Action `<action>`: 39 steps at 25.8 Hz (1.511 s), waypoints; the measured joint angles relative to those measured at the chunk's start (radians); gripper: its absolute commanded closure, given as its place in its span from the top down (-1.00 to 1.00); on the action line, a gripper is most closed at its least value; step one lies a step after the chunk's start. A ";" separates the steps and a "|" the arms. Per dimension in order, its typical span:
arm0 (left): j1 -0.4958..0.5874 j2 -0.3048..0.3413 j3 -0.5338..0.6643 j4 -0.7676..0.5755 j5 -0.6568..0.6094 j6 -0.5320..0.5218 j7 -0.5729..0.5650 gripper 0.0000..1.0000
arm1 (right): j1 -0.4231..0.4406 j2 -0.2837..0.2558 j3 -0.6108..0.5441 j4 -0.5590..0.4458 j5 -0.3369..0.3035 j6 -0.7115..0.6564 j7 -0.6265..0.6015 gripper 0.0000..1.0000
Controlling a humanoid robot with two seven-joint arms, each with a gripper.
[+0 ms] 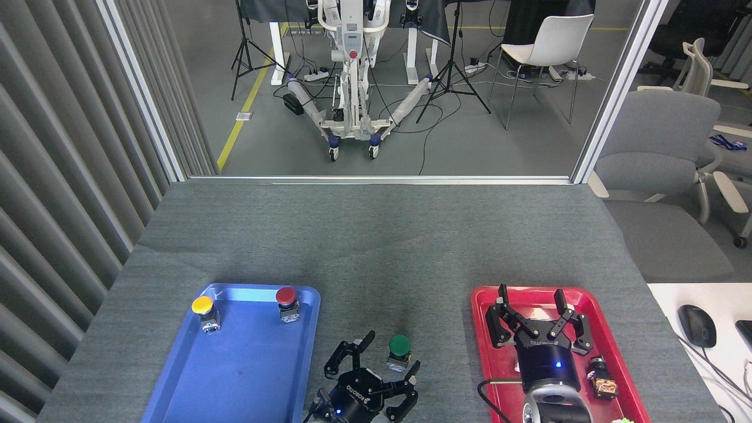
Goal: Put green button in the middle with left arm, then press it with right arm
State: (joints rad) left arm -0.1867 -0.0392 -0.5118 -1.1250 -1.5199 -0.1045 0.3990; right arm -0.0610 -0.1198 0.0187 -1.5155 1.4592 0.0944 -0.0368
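From the head view, the green button [399,352], a small push-button with a domed green cap on a silver-grey boxy base, stands upright on the plain grey textured cloth [376,247] that covers the table, in the strip between the two trays. The black left gripper [390,356] sits just on the near side of the button with its fingers spread wide; the button stands in the gap between the two finger pairs, and no finger can be seen touching it. To the left of the button lies a shallow blue metal tray [235,376], holding a yellow-capped push-button [204,312] near its far left corner and a red-capped push-button [287,303] near its far right corner, both upright and well apart from the green one. To the right of the button lies a shallow red plastic tray [479,329]; the black right gripper [530,304] hangs over it, its fingers also spread open and holding nothing. A small dark block with orange parts [603,380] lies in the red tray just right of that arm. Nothing lies on the cloth between the right gripper and the green button.
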 measured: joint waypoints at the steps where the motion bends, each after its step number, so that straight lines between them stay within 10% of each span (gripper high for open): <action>1: 0.027 0.020 0.005 -0.045 0.001 0.051 0.000 1.00 | 0.001 -0.002 0.000 0.000 0.000 -0.010 -0.004 1.00; 3: 0.092 0.082 0.025 -0.158 0.006 0.153 -0.003 1.00 | 0.002 -0.006 0.000 0.001 0.000 -0.036 -0.008 0.93; 6: 0.170 0.176 0.103 -0.289 0.045 0.248 -0.016 1.00 | 0.000 -0.006 0.002 0.005 0.000 -0.068 -0.015 0.17; 13: 0.243 0.280 0.366 -0.371 0.205 0.132 -0.090 1.00 | 0.041 0.017 0.038 0.006 0.000 -0.199 -0.035 -1.00; 39: 0.208 0.344 0.474 -0.333 0.225 -0.051 -0.138 1.00 | 0.026 0.083 0.336 0.178 0.052 -0.095 0.018 -1.00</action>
State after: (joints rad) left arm 0.0218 0.3048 -0.0379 -1.4575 -1.2945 -0.1552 0.2612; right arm -0.0354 -0.0373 0.3549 -1.3373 1.5108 -0.0006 -0.0191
